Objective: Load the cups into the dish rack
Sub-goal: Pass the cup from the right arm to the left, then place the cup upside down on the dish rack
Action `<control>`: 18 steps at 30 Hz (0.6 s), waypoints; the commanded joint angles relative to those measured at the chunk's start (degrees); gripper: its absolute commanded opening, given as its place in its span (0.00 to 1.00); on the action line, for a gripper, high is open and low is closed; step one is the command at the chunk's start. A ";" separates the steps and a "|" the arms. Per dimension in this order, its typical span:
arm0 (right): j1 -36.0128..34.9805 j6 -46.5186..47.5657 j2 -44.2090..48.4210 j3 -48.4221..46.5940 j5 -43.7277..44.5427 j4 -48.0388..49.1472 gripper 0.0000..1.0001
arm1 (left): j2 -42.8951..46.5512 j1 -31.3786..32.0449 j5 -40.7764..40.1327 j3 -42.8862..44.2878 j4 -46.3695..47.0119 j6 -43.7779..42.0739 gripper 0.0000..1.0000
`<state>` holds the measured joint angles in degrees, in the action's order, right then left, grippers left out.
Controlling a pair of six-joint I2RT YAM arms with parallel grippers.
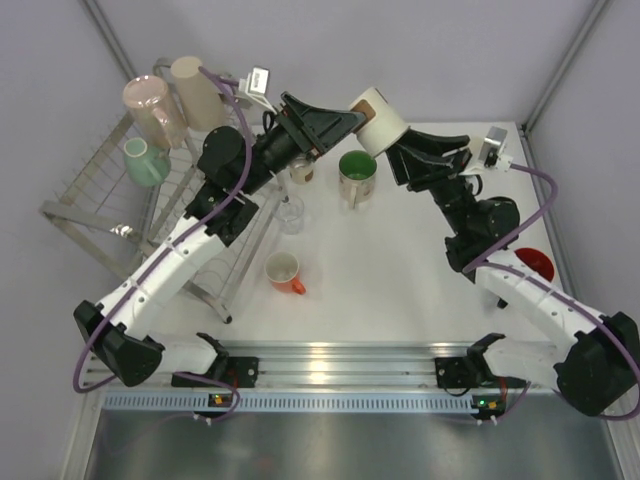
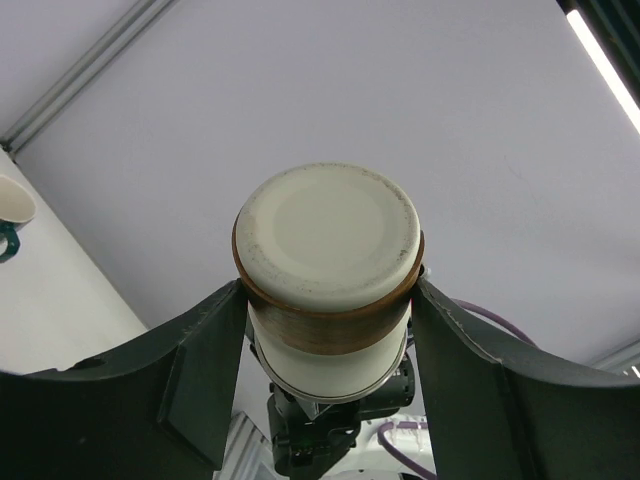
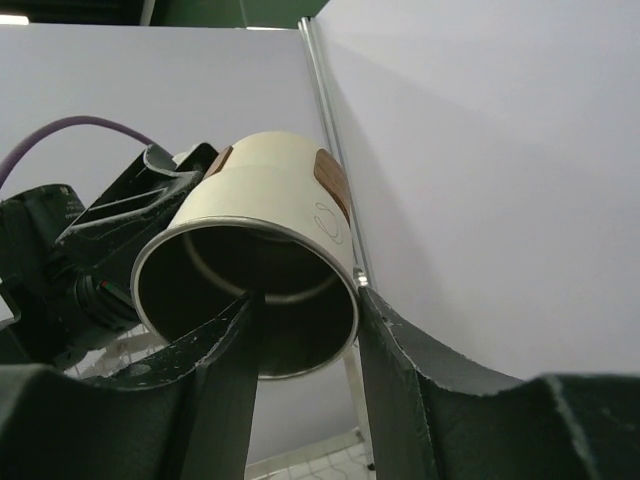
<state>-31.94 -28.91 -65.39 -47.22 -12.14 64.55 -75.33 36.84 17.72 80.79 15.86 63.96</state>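
Both arms stretch up and inward, meeting in the air at twelve o'clock, with the dish rack [image 1: 100, 215] at ten. The left gripper [image 2: 328, 290] clamps the tilted brown-banded cup [image 1: 380, 120] at its base. The right gripper [image 3: 308, 300] straddles the rim, jaws parted, not pinching.

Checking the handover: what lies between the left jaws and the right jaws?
The brown-banded cup, held in mid-air; the top external view shows it.

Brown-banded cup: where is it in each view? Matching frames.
Top external: brown-banded cup upper centre, held midair.
Left wrist: cup dead centre, base facing the camera.
Right wrist: cup centre-left, open mouth facing the camera.
Shared landmark: brown band near its base, visible in all three.
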 commanded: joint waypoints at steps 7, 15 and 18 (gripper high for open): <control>-0.66 2.36 6.40 5.38 -3.15 -4.70 0.43 | 4.05 -0.37 -5.84 7.95 -12.58 -14.03 0.00; -0.66 3.86 14.67 11.71 -0.69 -10.93 0.43 | 7.39 -0.37 -25.24 14.04 -30.96 -29.76 0.00; -0.58 4.82 15.64 10.58 -0.60 -14.35 0.43 | 9.49 -0.37 -30.78 15.79 -35.18 -34.25 0.00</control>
<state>-31.99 -26.11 -51.24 -34.96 -13.15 53.08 -69.28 36.69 -3.09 92.79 -14.83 37.58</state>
